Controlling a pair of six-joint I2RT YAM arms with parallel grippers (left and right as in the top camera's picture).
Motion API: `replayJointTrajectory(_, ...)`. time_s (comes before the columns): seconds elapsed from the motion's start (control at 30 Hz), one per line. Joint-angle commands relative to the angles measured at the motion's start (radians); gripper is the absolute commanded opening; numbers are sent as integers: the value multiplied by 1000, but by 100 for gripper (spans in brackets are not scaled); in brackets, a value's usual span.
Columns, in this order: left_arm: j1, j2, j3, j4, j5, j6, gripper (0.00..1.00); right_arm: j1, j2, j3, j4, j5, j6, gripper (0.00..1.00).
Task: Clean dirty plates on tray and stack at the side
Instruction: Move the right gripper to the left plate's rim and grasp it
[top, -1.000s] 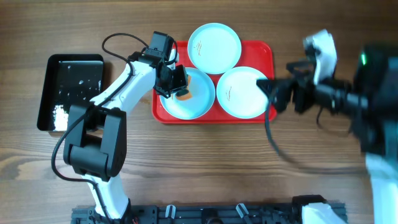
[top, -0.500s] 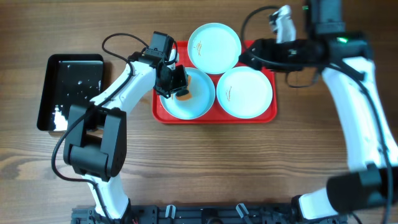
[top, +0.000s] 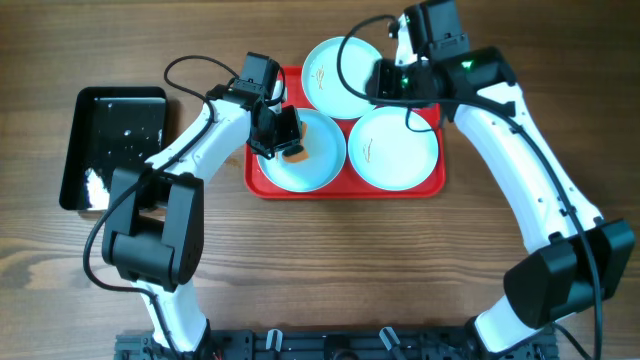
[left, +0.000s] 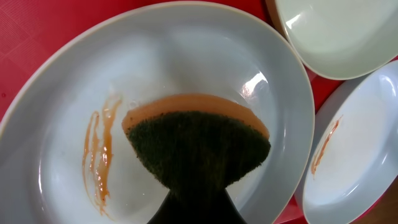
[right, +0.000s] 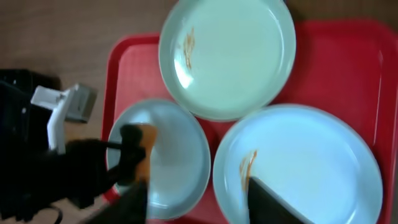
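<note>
Currently, the red tray (top: 345, 188) is seen lying toward the far edge of the wooden surface (top: 330, 270), near its middle, and all three plates are carried on it. The far plate (top: 335, 70) rests across the tray's far rim. The left plate (top: 310, 170) is placed at the tray's near left corner and the right plate (top: 395, 150) at its near right corner, and the three rims are set close together. An orange-brown smear (left: 96, 155) is noted in the left plate, and a similar streak is found in each of the other two. The left fingers (left: 193, 208) are clamped on a sponge (left: 199, 146), dark green with an orange layer, which is pressed onto the floor of the left plate just beside the smear. The right fingers (right: 270, 199) are held apart, gripping nothing, above the tray where the far plate and the right plate meet. A black tray (top: 75, 120) is located near the surface's left edge, well apart from the red tray.
</note>
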Motion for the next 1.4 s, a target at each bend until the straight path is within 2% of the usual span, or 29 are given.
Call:
replayJointTrajectory(0.0,2,6,-12,2,-6,-2,4,42,47,-51,40,58,-28,64)
replayJointTrajectory(0.1,2,6,-12,3,-5,-3,4,48,103,-57,44,51,-35,64)
replayJointTrajectory(0.17,2,6,-12,3,-6,-3,4,48,152,-57,50,31,-72,61)
replayJointTrajectory(0.33,2,6,-12,3,-5,-3,4,48,244,-57,69,-44,-162,36)
replayJointTrajectory(0.37,2,6,-12,4,-6,-3,4,48,255,-57,78,-90,-214,35)
replayJointTrajectory(0.5,2,6,-12,4,-6,-3,4,48,264,-57,100,-156,-289,37)
replayJointTrajectory(0.53,2,6,-12,4,-6,-3,4,48,264,-57,106,-155,-290,45)
replayJointTrajectory(0.63,2,6,-12,3,-5,-3,4,48,275,-61,128,-129,-287,50)
replayJointTrajectory(0.73,2,6,-12,3,-5,-3,4,48,303,-61,138,-130,-283,50)
replayJointTrajectory(0.9,2,6,-12,4,-6,-3,5,48,343,-61,145,-134,-261,38)
replayJointTrajectory(1.37,2,6,-12,4,-6,-3,5,60,396,-61,193,-141,-259,39)
